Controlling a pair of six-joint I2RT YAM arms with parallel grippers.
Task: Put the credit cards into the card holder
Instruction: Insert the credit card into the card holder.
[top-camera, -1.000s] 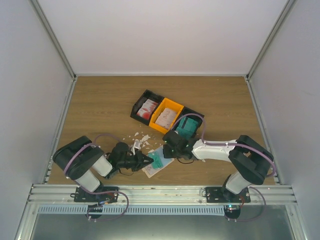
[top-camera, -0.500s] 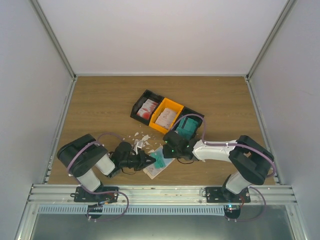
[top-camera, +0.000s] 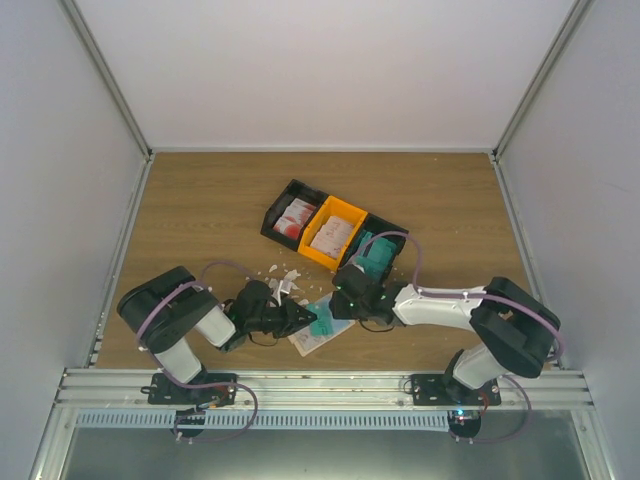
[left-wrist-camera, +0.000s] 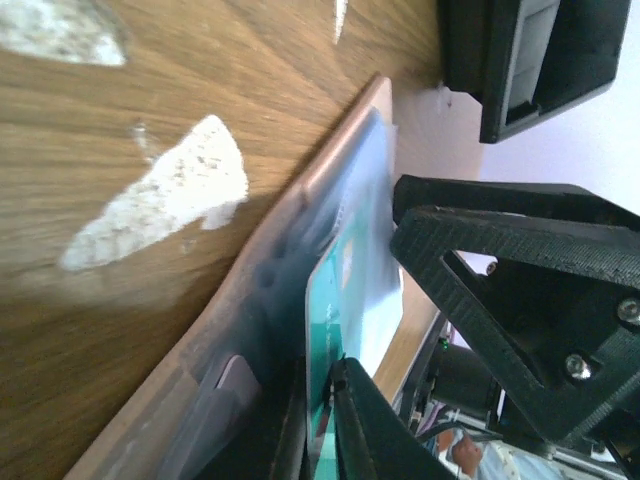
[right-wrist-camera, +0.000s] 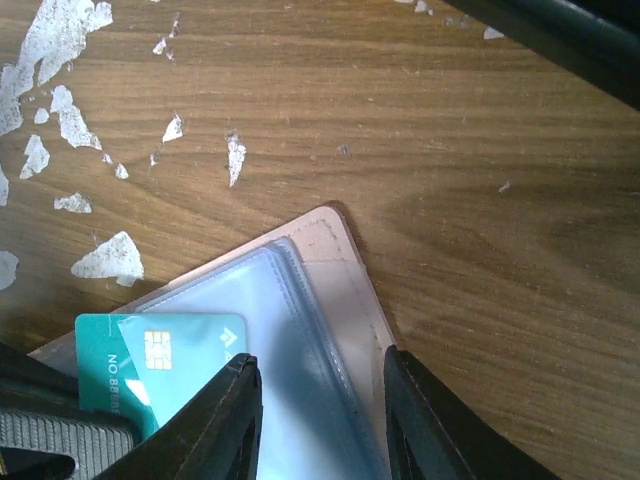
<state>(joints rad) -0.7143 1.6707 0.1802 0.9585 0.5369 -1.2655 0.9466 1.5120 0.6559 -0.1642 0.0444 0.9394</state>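
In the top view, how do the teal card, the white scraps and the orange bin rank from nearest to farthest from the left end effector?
From the left end effector:
1. teal card, right at its tips, lying on the card holder.
2. white scraps, a little farther back on the table.
3. orange bin, farthest, toward the back.

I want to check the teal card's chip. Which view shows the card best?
Right wrist: the teal card lies face-up, chip plainly visible. Left wrist shows it nearly edge-on; the top view shows only a small teal patch.
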